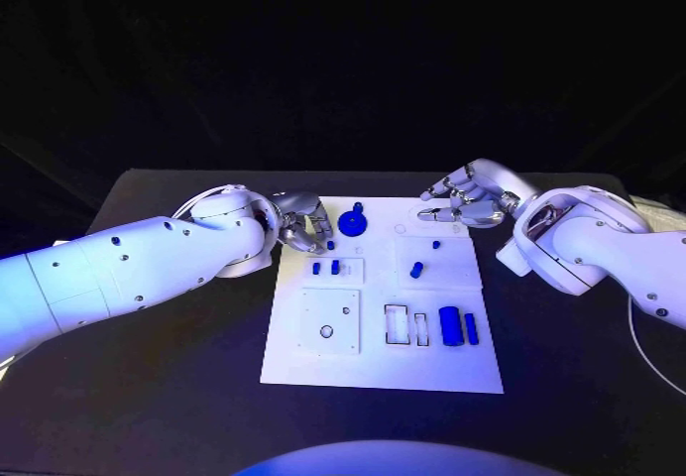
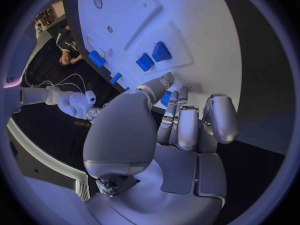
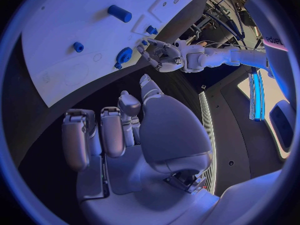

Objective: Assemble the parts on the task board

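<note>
Fingers [image 1: 304,233] of the left hand [image 1: 296,224] curl at the board's [image 1: 381,372] left edge, beside a small blue piece [image 2: 166,98], though I cannot tell for sure whether they are pinching it. Seating it well means a straight, slow descent. Other blue parts [image 1: 458,325] lie mid-board. Right hand [image 1: 465,201] hovers released over the board's far right area.

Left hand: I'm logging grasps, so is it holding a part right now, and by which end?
Whether the left hand holds the small blue part by its fingertips cannot be told, and so neither can which end. The right hand holds nothing.
</note>
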